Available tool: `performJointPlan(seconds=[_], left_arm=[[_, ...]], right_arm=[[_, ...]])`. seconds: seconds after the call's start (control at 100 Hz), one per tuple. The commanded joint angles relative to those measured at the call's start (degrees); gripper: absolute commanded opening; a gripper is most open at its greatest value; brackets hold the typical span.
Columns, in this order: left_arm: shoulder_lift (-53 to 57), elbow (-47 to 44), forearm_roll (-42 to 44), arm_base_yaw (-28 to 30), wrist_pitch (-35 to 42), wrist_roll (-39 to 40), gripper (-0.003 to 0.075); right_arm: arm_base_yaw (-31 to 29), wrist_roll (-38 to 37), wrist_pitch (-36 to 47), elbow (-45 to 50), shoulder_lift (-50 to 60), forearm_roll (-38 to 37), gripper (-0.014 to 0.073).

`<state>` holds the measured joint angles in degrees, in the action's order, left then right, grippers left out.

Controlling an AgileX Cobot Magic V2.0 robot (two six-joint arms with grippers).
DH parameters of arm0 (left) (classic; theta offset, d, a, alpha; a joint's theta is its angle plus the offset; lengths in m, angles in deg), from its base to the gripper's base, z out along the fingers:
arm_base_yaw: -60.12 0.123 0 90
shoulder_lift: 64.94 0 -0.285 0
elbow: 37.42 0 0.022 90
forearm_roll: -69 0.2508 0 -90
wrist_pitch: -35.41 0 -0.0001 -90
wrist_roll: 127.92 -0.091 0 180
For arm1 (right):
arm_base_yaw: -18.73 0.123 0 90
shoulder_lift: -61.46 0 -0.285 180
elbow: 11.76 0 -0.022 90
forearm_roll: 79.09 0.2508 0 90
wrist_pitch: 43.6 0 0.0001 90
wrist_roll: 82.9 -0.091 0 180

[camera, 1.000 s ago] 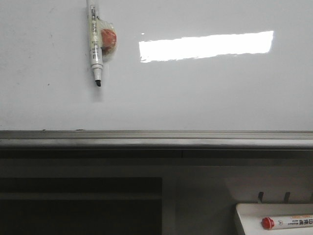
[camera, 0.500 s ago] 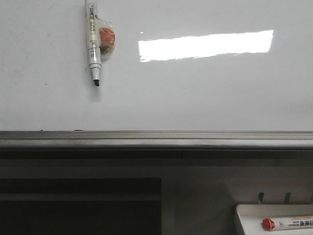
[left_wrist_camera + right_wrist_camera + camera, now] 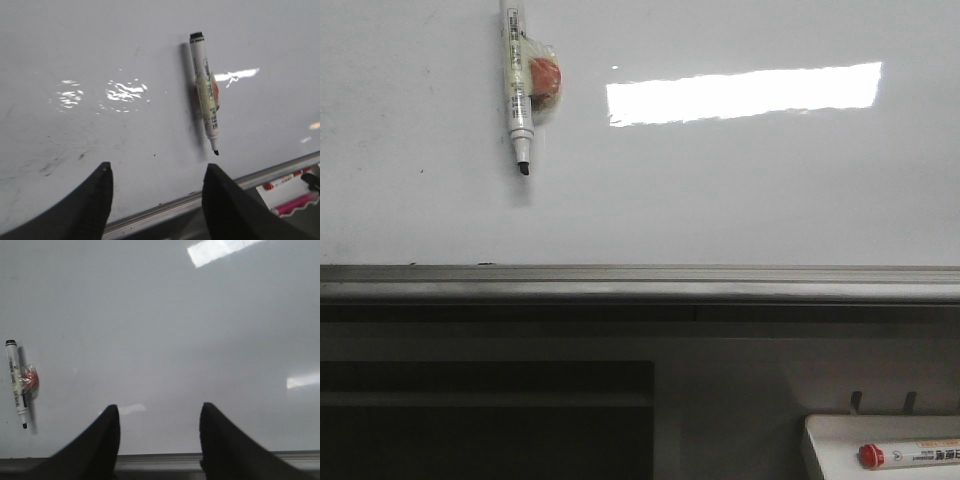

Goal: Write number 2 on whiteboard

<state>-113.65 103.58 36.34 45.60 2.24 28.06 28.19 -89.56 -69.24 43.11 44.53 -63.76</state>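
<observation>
The whiteboard [image 3: 740, 190] fills the upper part of the front view, with a bright rectangular reflection and a grey metal ledge [image 3: 640, 282] along its lower edge. No number 2 shows on it, only small dark specks. An uncapped black-tipped marker [image 3: 520, 90] hangs on the board, tip down, with a red lump taped to it. My left gripper [image 3: 157, 167] is open and empty, in front of the board [image 3: 100, 60] near the marker [image 3: 205, 90]. My right gripper [image 3: 158, 407] is open and empty, facing the board [image 3: 175, 315] with the marker [image 3: 16, 385] well off to its side. Neither gripper shows in the front view.
A small white tray [image 3: 820, 440] holding a red-capped marker [image 3: 910, 456] sits below the ledge at the lower right. In the left wrist view a red marker [image 3: 285, 181] and a pink one [image 3: 295, 204] show there. A dark opening lies under the ledge at the left.
The whole front picture has shifted a few pixels sideways. The marker stays stuck to the board in the same place.
</observation>
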Motion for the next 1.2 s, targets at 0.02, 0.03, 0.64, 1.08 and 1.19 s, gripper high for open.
performJointPlan(seconds=[0.02, 0.03, 0.64, 1.08, 1.19], left_arm=[[-7.2, 4.2, -1.9, -4.5, 2.9, -1.0, 0.0372], [-7.5, 4.4, -2.1, -5.2, 3.1, -1.0, 0.0371], [-31.1, 10.9, -12.3, -18.3, 21.3, -1.0, 0.0368], [-34.4, 10.9, -12.8, -18.1, 21.8, -1.0, 0.0033], [-32.9, 11.0, -12.7, -18.3, 20.4, -1.1, -0.002]], right_arm=[[-0.4, 0.9, 4.1, -2.1, -1.6, -0.3, 0.0335], [-0.4, 0.9, 4.1, -2.1, -1.6, -0.3, 0.0335], [-0.4, 1.0, 3.5, -2.1, -1.6, -0.3, 0.0335], [-0.4, 1.0, 3.4, -2.2, -1.6, 0.0, 0.0335], [-0.2, 3.5, 2.0, -4.4, -1.7, 3.7, 0.0335]])
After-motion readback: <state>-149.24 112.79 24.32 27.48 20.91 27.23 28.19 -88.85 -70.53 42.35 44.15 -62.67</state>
